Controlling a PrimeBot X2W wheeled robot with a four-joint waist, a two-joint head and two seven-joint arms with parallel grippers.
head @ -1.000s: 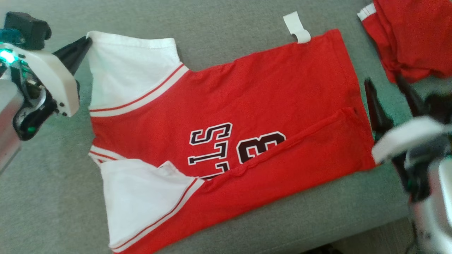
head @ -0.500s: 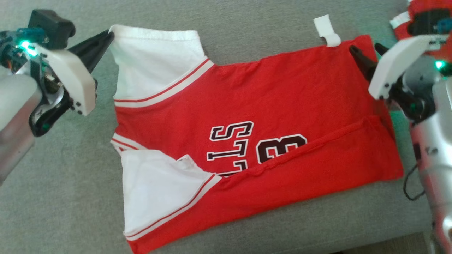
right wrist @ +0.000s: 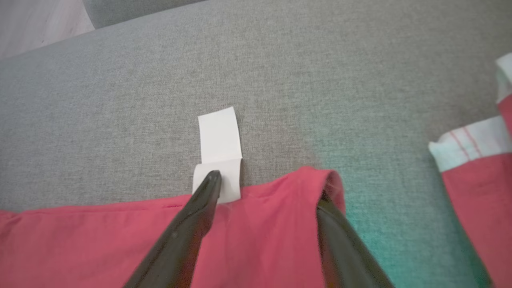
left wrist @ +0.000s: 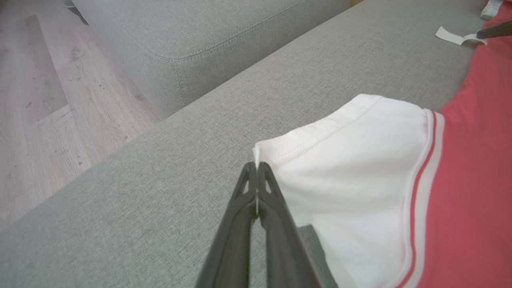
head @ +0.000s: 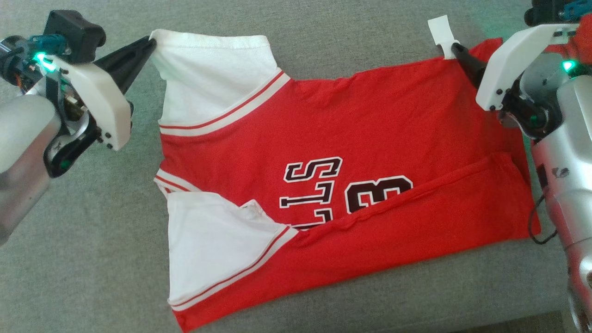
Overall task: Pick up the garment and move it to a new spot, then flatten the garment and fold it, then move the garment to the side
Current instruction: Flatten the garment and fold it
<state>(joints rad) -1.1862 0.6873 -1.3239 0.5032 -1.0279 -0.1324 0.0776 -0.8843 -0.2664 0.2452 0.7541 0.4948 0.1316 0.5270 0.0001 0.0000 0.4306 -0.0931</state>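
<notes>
Head view: a red jersey (head: 323, 138) is seen spread on a grey sofa (head: 69, 254). Left wrist view: the left hand (left wrist: 256, 166) is clamped on the corner of its white sleeve (left wrist: 352, 160). Right wrist view: the right hand (right wrist: 269, 185) is held wide over the hem (right wrist: 276, 192), beside a white tag (right wrist: 220, 140).

The left gripper (left wrist: 256, 170), fingers pressed together, pinches the corner of the white sleeve (left wrist: 352, 168) of a red shirt (left wrist: 476, 180) lying on a grey sofa (left wrist: 140, 208); wooden floor (left wrist: 36, 100) at left, a white tag (left wrist: 452, 37) upper right
</notes>
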